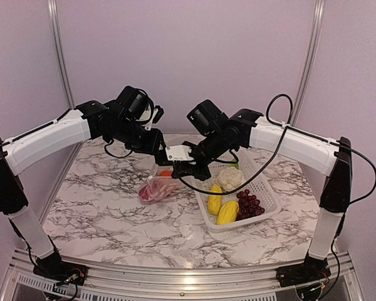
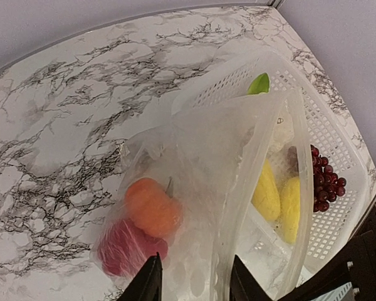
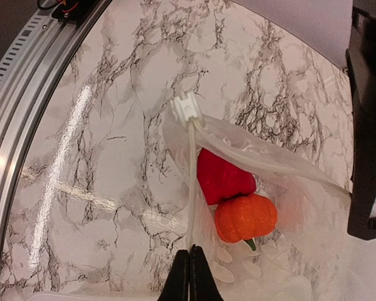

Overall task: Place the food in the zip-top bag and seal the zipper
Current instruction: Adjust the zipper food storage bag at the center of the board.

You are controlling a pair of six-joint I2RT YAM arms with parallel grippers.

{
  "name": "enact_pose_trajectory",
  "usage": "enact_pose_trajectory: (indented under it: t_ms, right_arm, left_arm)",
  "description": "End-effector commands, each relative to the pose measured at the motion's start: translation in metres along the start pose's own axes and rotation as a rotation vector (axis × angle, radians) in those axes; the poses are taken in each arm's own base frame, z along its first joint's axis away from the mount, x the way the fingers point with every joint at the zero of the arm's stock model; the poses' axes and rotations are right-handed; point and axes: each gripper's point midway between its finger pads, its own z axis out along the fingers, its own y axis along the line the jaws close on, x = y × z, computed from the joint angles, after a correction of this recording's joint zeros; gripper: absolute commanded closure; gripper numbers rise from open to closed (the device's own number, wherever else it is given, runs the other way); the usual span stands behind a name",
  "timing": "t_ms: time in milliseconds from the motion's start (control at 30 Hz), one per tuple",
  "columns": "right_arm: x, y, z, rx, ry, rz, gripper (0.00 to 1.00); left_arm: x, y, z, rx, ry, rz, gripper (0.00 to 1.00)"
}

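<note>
the desk (image 1: 100,207) is white marble-patterned, run through with grey and black veins, and a streak of light glares off it near the near edge in the right wrist view. pale lilac walls (image 1: 188,56) close it in on three sides, with a metal upright (image 1: 59,56) standing at each far corner. a ribbed metal rail (image 1: 175,276) runs along the near edge, where the arm bases are bolted.

the zip-top bag (image 1: 156,190) lies about the middle of the desk, its mouth lifted toward the far edge. inside it sit the red pepper piece (image 3: 222,177) and the orange pumpkin (image 3: 245,217), touching each other. a white perforated basket (image 1: 260,185) stands just beside the bag, toward the right edge. it holds the cauliflower (image 1: 230,178) at its far end, two yellow pieces (image 1: 215,199) at its near left and the dark grapes (image 1: 250,204) at its near right.

the right claw (image 3: 189,276) is pressed together, pinching the zipper strip (image 3: 191,182). the strip runs straight from its fingertips to a small white tab (image 3: 187,108) at the corner of the bag's mouth. the left claw (image 2: 194,266) is spread, with clear dotted film of the bag lying between its fingers. whether either finger touches the film i cannot tell. through the raised film the left wrist view shows the basket beyond, blurred.
</note>
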Motion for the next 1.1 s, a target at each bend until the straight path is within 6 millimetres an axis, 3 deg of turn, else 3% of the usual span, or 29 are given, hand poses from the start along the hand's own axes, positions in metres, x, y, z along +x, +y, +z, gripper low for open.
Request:
enact_pose_trajectory:
  t_ms: [0, 67, 233, 367, 567, 633, 767, 867, 1067]
  right_arm:
    - [-0.026, -0.013, -0.020, 0.055, -0.070, -0.019, 1.00]
    - [-0.029, -0.015, -0.021, 0.059, -0.078, -0.019, 1.00]
    - [-0.028, -0.014, -0.022, 0.057, -0.075, -0.018, 1.00]
    - [-0.025, -0.009, -0.022, 0.043, -0.070, 0.006, 1.00]
    - [-0.016, 0.000, -0.036, 0.021, -0.057, 0.060, 1.00]
    - [-0.015, 0.003, -0.047, 0.004, -0.075, 0.087, 0.94]
    - [-0.009, -0.003, -0.077, 0.016, -0.118, 0.173, 0.66]
    - [0.014, -0.008, -0.098, 0.045, -0.133, 0.246, 0.56]
    - [0.103, -0.026, -0.108, 0.176, -0.018, 0.447, 0.54]
  left_arm:
    - [0.009, 0.000, 0.008, 0.007, 0.063, 0.009, 0.63]
    - [0.012, 0.000, 0.011, 0.003, 0.080, 0.015, 0.66]
    - [0.008, 0.004, 0.010, -0.021, 0.070, 0.018, 0.88]
    - [-0.003, 0.010, 0.000, -0.061, 0.022, 0.018, 1.00]
    - [-0.009, 0.009, -0.005, -0.061, -0.011, 0.020, 1.00]
    - [-0.008, 0.009, -0.005, -0.057, -0.013, 0.026, 1.00]
    - [-0.006, 0.009, -0.002, -0.051, -0.006, 0.029, 1.00]
    - [-0.004, 0.008, -0.001, -0.045, -0.005, 0.028, 1.00]
    - [-0.006, 0.007, -0.002, -0.039, -0.020, 0.024, 1.00]
